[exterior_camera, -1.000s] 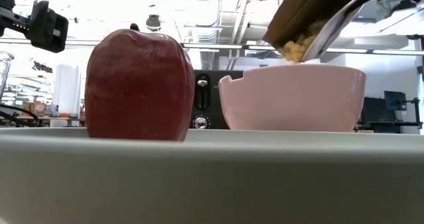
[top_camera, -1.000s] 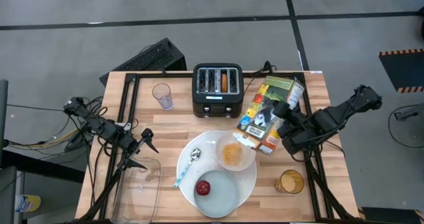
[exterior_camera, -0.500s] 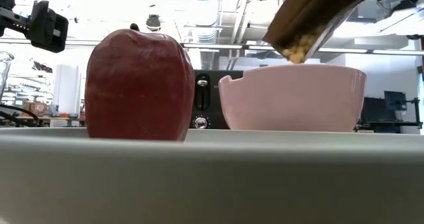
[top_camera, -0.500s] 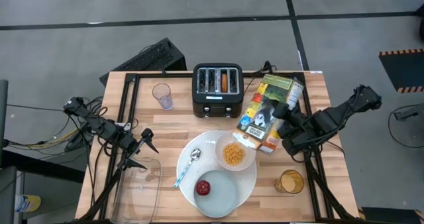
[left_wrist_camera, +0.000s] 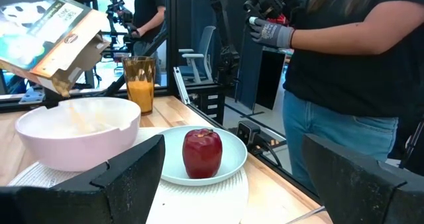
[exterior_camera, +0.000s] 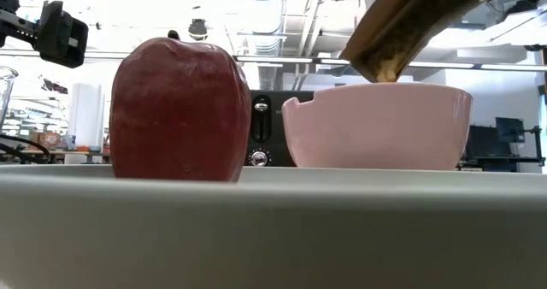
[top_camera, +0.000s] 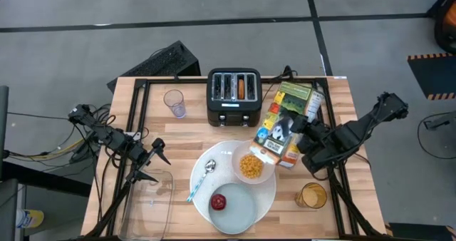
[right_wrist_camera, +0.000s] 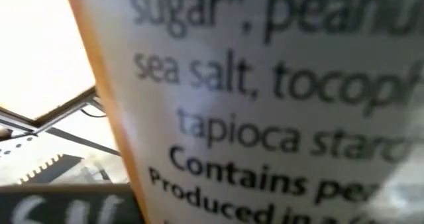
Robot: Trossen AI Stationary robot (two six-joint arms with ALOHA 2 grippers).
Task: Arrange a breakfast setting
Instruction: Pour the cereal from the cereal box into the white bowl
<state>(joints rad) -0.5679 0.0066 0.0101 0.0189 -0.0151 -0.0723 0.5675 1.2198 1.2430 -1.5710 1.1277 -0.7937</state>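
A large round white plate [top_camera: 203, 191] carries a pale-pink bowl [top_camera: 251, 166] of yellow cereal [top_camera: 250, 167], a blue-handled spoon [top_camera: 201, 178] and a small pale-blue plate [top_camera: 239, 209] with a red apple [top_camera: 219, 202]. A cereal box [top_camera: 283, 123] hangs tilted, its open mouth [exterior_camera: 385, 67] just above the bowl's rim [exterior_camera: 376, 91]; my right gripper [top_camera: 303, 132] is shut on it. A toasted bagel [top_camera: 241, 88] stands in a slot of the black toaster [top_camera: 234, 98]. At the table's left, my left gripper [top_camera: 153, 162] waits open. My right gripper holds the cereal box by its long side [top_camera: 296, 127] that faces the table's right, about halfway along. It comes at the box from the table's right. The box is lifted clear, tilted with its mouth down over the bowl; how the fingers lie on it is hidden.
A glass of orange juice [top_camera: 311, 196] stands near the front right corner. An empty glass [top_camera: 174, 102] is left of the toaster, and a clear container [top_camera: 153, 198] lies at the front left. A person [left_wrist_camera: 344, 65] stands beyond the table.
My right gripper has rolled the cereal box a little while keeping it over the bowl. Cereal fell from the box's mouth into the bowl, the heap in the bowl has grown, and the stream has thinned out.
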